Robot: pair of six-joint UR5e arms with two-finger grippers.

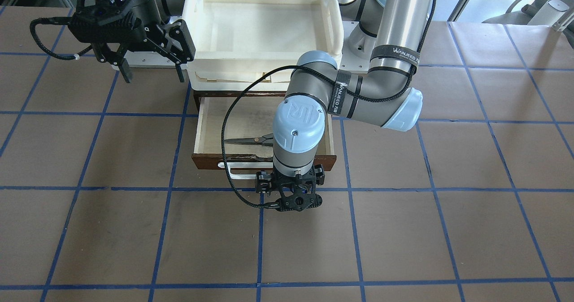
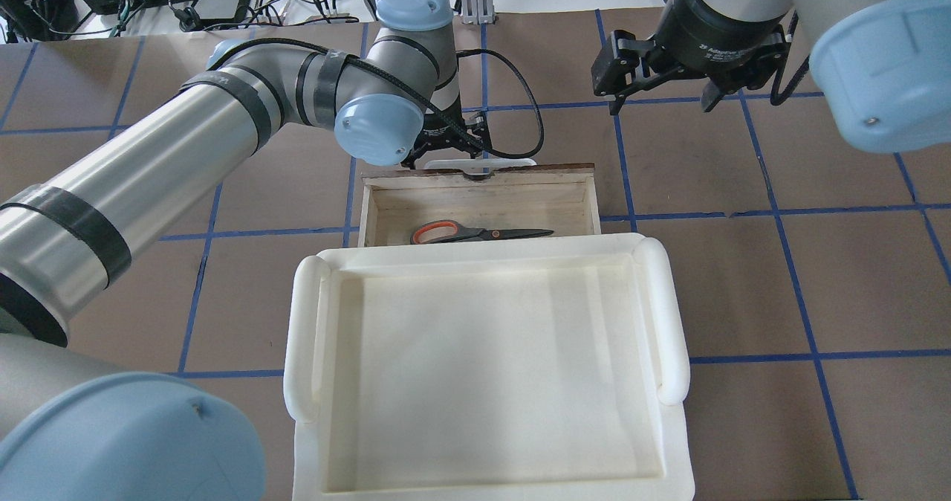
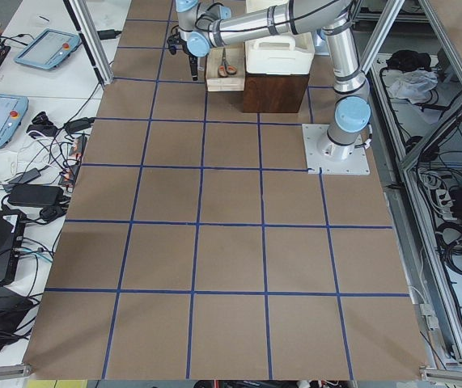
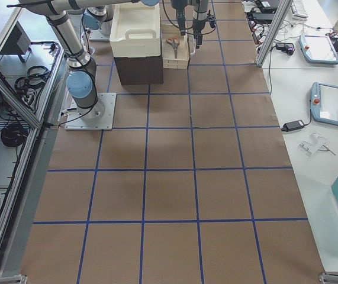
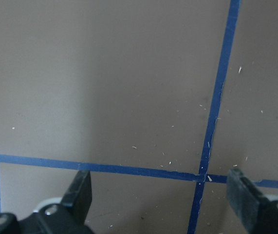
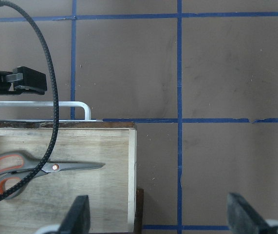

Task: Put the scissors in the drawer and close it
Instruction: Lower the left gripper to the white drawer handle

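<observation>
The scissors (image 2: 475, 233) are lying in the open drawer (image 2: 594, 196), so the left gripper (image 5: 160, 189), jaws spread and empty, is hovering just beyond its handle (image 2: 479, 163), likely to push it shut, the right gripper (image 1: 154, 74) idling open at the right

Bright, even indoor light falls from above in every view; colours look natural. Shadows on the brown table (image 1: 112, 239) are faint and soft-edged. In the front-facing view a white glare streak runs down the metal tube of the left arm (image 1: 399, 15), and the upper right corner is washed out. In the overhead view the cream tray (image 2: 669, 315) is nearly overexposed, with little surface detail. The two side views are wide, and frame rails lean outward at their edges. In the wrist views the table surface is sharp, while the left gripper (image 5: 160, 195) and right gripper (image 6: 160, 217) at the bottom edge are blurred. The left wrist view is slightly darker toward its right.
</observation>
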